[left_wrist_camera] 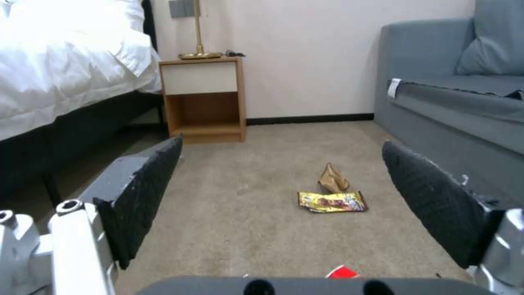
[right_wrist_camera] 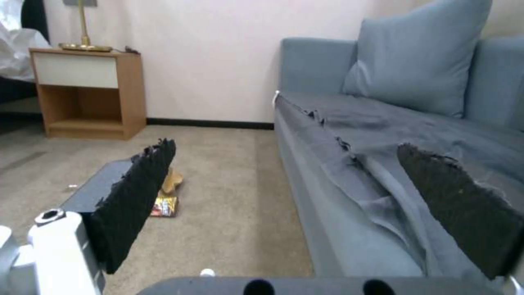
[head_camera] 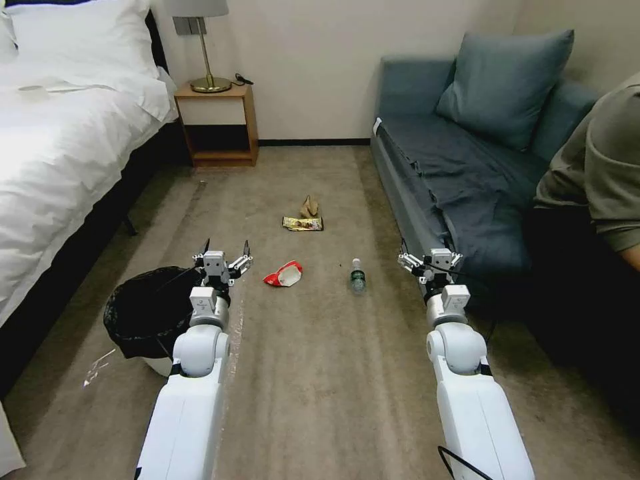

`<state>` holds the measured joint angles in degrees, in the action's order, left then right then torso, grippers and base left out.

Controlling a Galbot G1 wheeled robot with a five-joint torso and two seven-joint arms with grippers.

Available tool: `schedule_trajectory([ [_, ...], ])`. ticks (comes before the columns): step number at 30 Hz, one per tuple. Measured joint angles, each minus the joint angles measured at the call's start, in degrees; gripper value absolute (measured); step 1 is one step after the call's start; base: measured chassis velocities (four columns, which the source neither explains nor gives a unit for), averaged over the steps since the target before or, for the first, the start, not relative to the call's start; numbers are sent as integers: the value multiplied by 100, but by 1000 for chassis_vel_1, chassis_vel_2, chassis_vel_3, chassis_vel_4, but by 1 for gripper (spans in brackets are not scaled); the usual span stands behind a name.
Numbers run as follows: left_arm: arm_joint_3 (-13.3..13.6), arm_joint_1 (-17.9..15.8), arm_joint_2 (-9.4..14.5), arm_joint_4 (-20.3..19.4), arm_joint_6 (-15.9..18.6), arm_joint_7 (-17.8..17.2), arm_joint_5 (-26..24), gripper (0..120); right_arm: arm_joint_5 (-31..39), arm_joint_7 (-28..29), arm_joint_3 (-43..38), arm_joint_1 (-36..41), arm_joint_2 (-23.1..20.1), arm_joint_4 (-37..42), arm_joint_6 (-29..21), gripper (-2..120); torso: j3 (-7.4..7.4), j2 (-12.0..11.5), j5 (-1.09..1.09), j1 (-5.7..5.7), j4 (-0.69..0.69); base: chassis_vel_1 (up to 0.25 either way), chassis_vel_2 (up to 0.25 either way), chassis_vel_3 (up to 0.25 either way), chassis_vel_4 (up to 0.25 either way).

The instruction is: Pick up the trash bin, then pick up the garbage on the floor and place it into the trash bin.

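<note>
Bin pickup pending: trash bin (head_camera: 148, 313) lower left, untouched.
Left gripper (head_camera: 225, 259) and right gripper (head_camera: 430, 259) wide open, empty; needs reach to rim.

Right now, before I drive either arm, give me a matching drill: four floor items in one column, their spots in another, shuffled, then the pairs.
Items:
1. bin
2. bottle
3. red packet
4. gold wrapper

Spots:
A. on the carpet just in front of the tan wad
B. by the bed, beside the left gripper
C. on the carpet nearer the sofa, inward of the right gripper
D. just right of the left gripper's open jaws

Pairs: 1-B, 2-C, 3-D, 4-A
</note>
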<state>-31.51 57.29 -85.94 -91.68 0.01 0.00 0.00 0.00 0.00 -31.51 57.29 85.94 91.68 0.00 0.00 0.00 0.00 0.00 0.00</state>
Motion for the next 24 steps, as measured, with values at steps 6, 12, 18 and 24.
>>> schedule_trajectory([
  [6,0,0,0,0,0,0,0,98,0,0,0,0,0,-1,0,100,0,0,0,0,0,0,0,0,0],
  [12,0,0,0,0,0,0,0,98,0,0,0,0,0,0,0,100,0,0,0,0,0,0,0,0,0],
  [18,0,0,0,0,0,0,0,98,0,0,0,0,0,0,0,100,0,0,0,0,0,0,0,0,0],
  [24,0,0,0,0,0,0,0,98,0,0,0,0,0,0,0,100,0,0,0,0,0,0,0,0,0],
])
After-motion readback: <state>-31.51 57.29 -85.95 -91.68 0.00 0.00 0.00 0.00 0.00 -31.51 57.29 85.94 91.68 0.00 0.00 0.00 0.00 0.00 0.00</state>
